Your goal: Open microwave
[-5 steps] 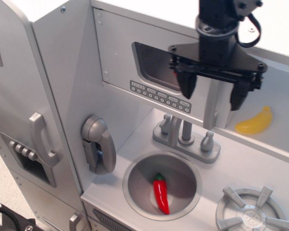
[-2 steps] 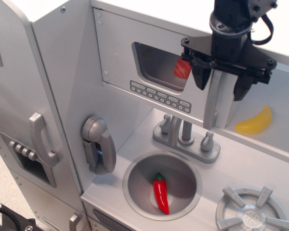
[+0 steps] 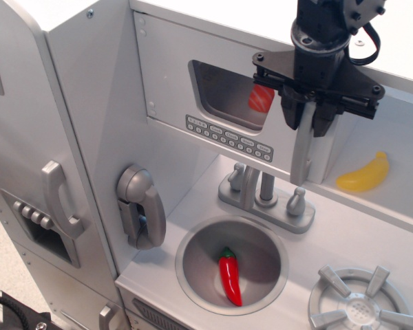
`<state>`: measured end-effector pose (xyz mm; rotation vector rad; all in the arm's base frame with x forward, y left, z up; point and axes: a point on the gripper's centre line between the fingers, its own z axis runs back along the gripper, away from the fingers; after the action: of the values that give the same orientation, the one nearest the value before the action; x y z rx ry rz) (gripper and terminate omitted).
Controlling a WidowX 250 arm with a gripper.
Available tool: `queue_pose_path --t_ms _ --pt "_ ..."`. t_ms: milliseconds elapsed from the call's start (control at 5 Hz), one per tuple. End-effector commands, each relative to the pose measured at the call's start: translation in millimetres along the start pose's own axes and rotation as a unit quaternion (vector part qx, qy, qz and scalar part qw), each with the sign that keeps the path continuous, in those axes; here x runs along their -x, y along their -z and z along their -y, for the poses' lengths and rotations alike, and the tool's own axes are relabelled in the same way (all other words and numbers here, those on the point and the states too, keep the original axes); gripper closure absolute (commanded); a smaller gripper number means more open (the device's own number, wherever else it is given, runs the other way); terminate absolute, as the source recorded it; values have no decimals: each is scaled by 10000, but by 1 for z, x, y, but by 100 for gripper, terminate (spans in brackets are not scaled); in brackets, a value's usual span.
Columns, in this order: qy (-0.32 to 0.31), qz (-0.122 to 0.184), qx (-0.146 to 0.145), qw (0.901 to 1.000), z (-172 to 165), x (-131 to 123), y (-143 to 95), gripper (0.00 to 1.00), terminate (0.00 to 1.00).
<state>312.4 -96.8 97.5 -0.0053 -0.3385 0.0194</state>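
Light was bright and even, shadows stayed soft, the frame was sharp, with no glare anywhere.

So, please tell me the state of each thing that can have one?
microwave: door shut
silver handle: upright, between the gripper fingers
gripper: shut on silver handle
phone: on its hook
fridge door: shut
sink: holds a red pepper
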Motion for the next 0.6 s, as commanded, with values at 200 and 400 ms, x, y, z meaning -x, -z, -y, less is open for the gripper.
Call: queue_pose_path --t_ms 200,400 --pt "312 -17 279 9991 -18 46 -36 100 0" --pt "371 -656 252 9968 -22 60 -42 0 0"
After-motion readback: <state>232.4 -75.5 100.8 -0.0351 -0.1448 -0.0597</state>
